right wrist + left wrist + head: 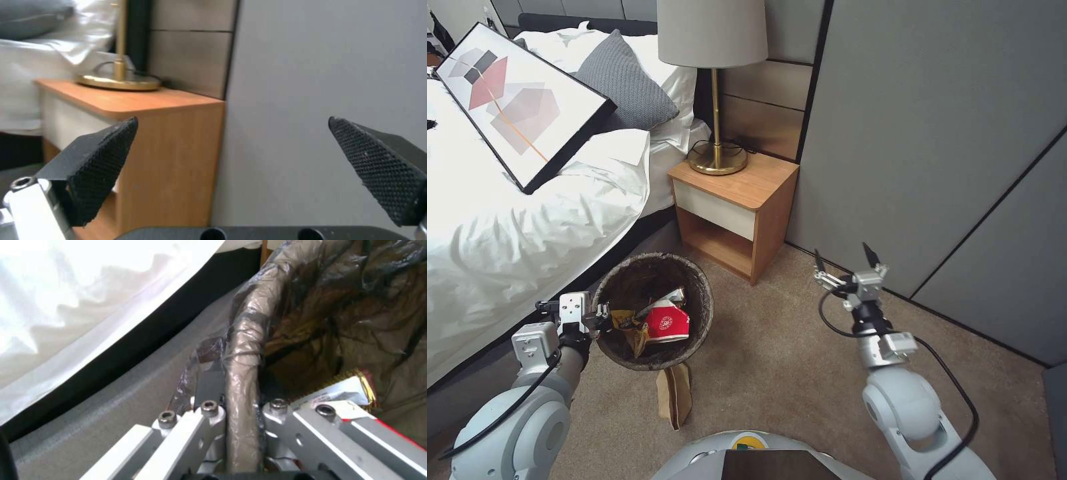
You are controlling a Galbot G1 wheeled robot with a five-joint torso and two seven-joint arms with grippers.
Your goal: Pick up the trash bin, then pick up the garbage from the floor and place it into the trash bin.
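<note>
Trash bin [694,333] is held up off the carpet [774,360] btwn bed [507,253] and nightstand [740,207], just in front of the nightstand's open shelf. Dark wrinkled liner covers the rim all round.

L gripper [602,313] is at the bin's bed-side rim, clamped on it: in the left wrist view one finger [209,386] sits outside the liner-wrapped rim [242,373], the other inside, rim pinched btwn them.

Garbage inside bin: red-and-white wrapper [667,323], yellow packet [627,323] beside it on the L-gripper side, foil-edged wrapper [670,295] poking up behind the red one. Red/white wrapper edge also visible in the left wrist view [342,391], just inside the rim.

Brown paper [674,393] on the carpet, below the raised bin on the robot side; touching the bin's base or only near it, can't tell which.

R gripper [847,257] held in the air well to the side of the bin, away from the bed, near the grey wall panel [934,133]. Jaws wide apart, nothing btwn them; black textured pads [104,166] point toward nightstand corner and wall.

Lamp [714,87] stands on the nightstand top.
</note>
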